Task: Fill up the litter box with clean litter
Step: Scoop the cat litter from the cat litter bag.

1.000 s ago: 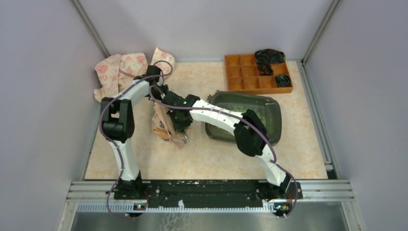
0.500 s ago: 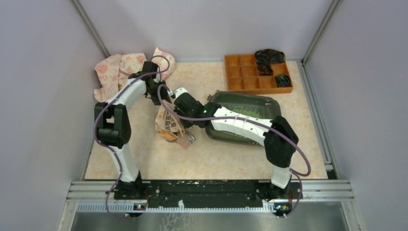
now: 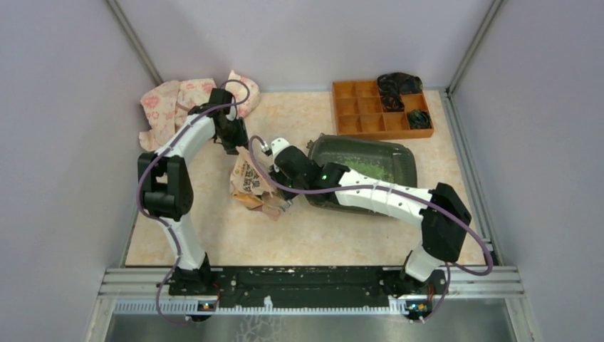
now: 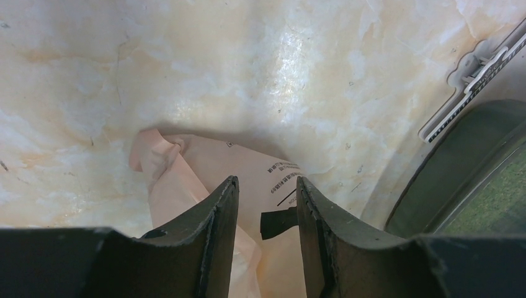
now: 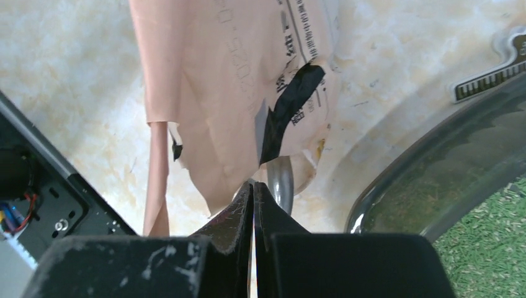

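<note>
Litter box [image 3: 411,171]: sits a bit right of the middle of the table [image 3: 320,239], long side running left to right, and the right arm reaches across its near left part.
Clean litter [image 3: 370,169]: a loose green patch lying inside the box, mostly toward the far right half. The right wrist view shows the grains [image 5: 490,248] close up behind the glossy rim.
Bag [image 3: 248,182]: peach paper with print on it, crumpled, standing just left of the box, with black tape on it.
Left gripper [image 4: 263,183]: hangs over the far end of the bag with its fingers apart. Bag paper fills the gap between them, but honestly you can't tell if they're actually pinching it.
Right gripper [image 5: 253,189]: fingers pressed tight together, tips right at the bag's torn lower edge. Can't tell if any paper is caught in there.
Scoop [image 5: 281,180]: a grey metal bit pokes out from under the bag, just beside the right fingertips.
Organiser tray [image 3: 381,133]: orange, in the far right corner, with dark stuff in a few of its right-hand compartments.
Cloth [image 3: 174,103]: pink floral, bunched up far left.
</note>
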Available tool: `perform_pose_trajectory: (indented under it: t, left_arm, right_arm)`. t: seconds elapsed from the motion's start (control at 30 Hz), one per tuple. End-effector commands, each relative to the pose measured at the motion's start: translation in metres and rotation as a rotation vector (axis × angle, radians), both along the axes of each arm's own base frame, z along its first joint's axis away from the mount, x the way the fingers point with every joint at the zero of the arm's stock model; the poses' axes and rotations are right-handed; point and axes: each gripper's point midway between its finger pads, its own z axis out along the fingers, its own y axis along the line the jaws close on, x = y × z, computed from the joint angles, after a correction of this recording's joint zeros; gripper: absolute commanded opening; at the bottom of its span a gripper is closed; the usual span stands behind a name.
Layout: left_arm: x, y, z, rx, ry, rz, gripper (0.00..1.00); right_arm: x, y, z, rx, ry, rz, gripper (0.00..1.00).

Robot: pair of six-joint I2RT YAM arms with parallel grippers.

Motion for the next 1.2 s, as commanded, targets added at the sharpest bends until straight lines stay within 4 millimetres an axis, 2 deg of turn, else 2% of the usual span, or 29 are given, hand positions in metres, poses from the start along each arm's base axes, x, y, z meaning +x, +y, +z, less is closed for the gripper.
perform_pose_trajectory:
  t: [0.0, 0.07, 0.13, 0.23, 0.43, 0.5, 0.63, 0.93, 1.17]
  left_arm:
    - [-0.002, -0.002, 0.023, -0.015, -0.038, 0.009, 0.46]
    - [-0.003, -0.002, 0.024, -0.021, -0.040, 0.010, 0.46]
    - [-0.004, -0.004, 0.025, -0.028, -0.039, 0.007, 0.46]
    - [-0.004, -0.005, 0.027, -0.038, -0.042, 0.004, 0.46]
    - [-0.003, -0.005, 0.031, -0.035, -0.052, 0.001, 0.46]
    - [-0.003, -0.005, 0.031, -0.036, -0.055, 0.000, 0.46]
    - [-0.003, -0.005, 0.031, -0.035, -0.053, -0.001, 0.46]
    - [-0.002, -0.005, 0.027, -0.033, -0.051, -0.007, 0.46]
    - [0.001, -0.005, 0.024, -0.028, -0.048, -0.015, 0.46]
  right_arm:
    - [-0.007, 0.005, 0.011, 0.045, 0.030, 0.061, 0.00]
    - [-0.010, 0.008, 0.012, 0.053, 0.042, 0.090, 0.01]
    - [-0.014, 0.010, 0.007, 0.042, 0.069, 0.121, 0.09]
    - [-0.016, 0.012, 0.000, 0.031, 0.093, 0.139, 0.14]
    - [-0.018, 0.006, -0.017, -0.017, 0.127, 0.132, 0.14]
    - [-0.013, 0.003, -0.020, -0.029, 0.120, 0.116, 0.17]
    - [0.001, 0.001, -0.019, -0.030, 0.101, 0.090, 0.31]
    - [0.031, 0.013, -0.020, -0.036, 0.085, 0.091, 0.36]
    - [0.030, 0.024, -0.030, -0.039, 0.120, 0.136, 0.37]
